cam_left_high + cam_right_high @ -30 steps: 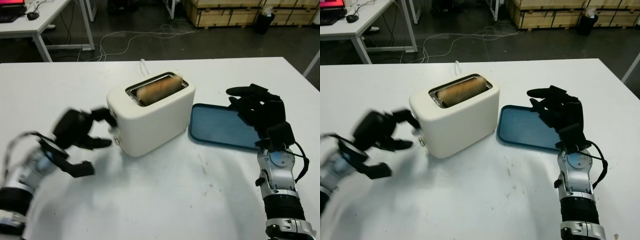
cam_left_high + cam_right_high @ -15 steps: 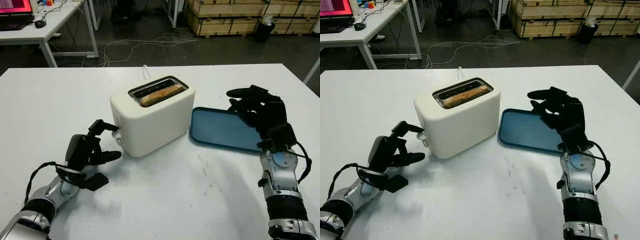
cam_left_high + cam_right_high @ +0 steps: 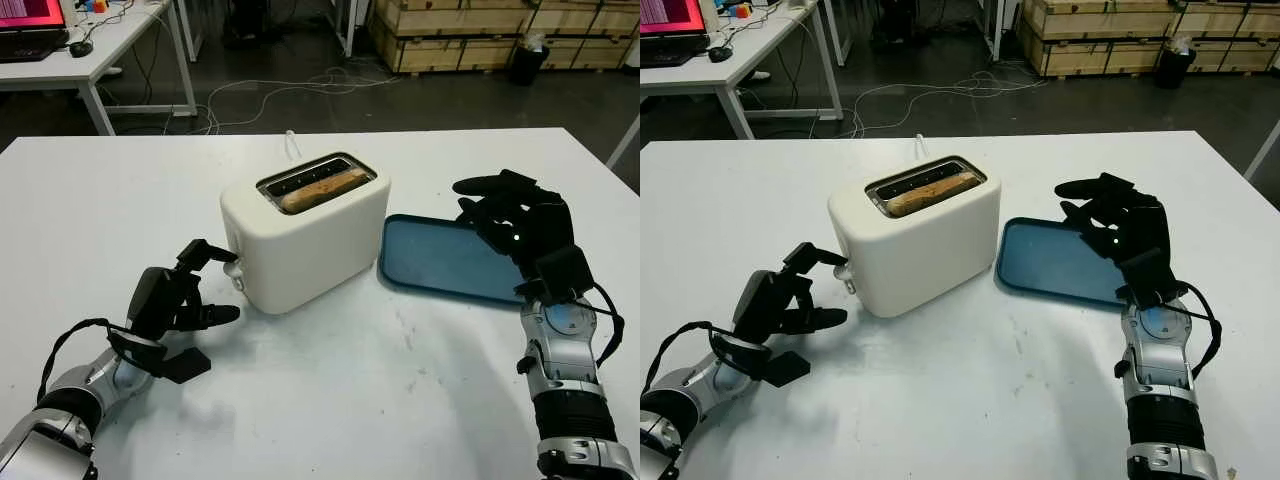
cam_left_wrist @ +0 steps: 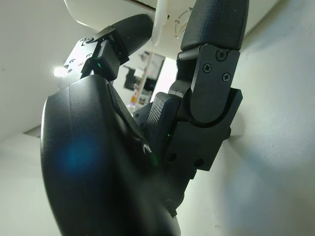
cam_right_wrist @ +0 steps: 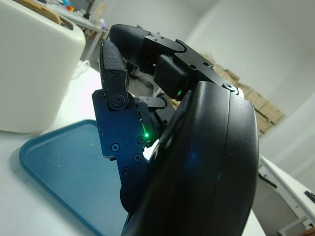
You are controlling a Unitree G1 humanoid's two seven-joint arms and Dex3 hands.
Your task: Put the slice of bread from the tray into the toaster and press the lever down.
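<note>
Left eye view: bread slice (image 3: pixel 322 188) sits low in the toaster (image 3: pixel 305 232) slot; tray (image 3: pixel 440 262) bare. Left hand (image 3: pixel 170 300), holding nothing, has one fingertip on the stiff lever (image 3: pixel 234 266), best pushed from above. Right hand (image 3: pixel 520 225) hovers unladen over the tray.

One toaster (image 3: pixel 303 232), cream, on white table (image 3: pixel 400 400). One bread slice (image 3: pixel 322 188) in toaster slot. One lever (image 3: pixel 236 264) on toaster's end face. One blue tray (image 3: pixel 445 258) just beside toaster, on side away from lever. Two robot hands: left robot hand (image 3: pixel 172 302) near toaster's lever end, right robot hand (image 3: pixel 518 222) over tray's far side from toaster. One second white table (image 3: pixel 75 55) well behind toaster. One dark bin (image 3: pixel 527 46) on floor behind toaster.
</note>
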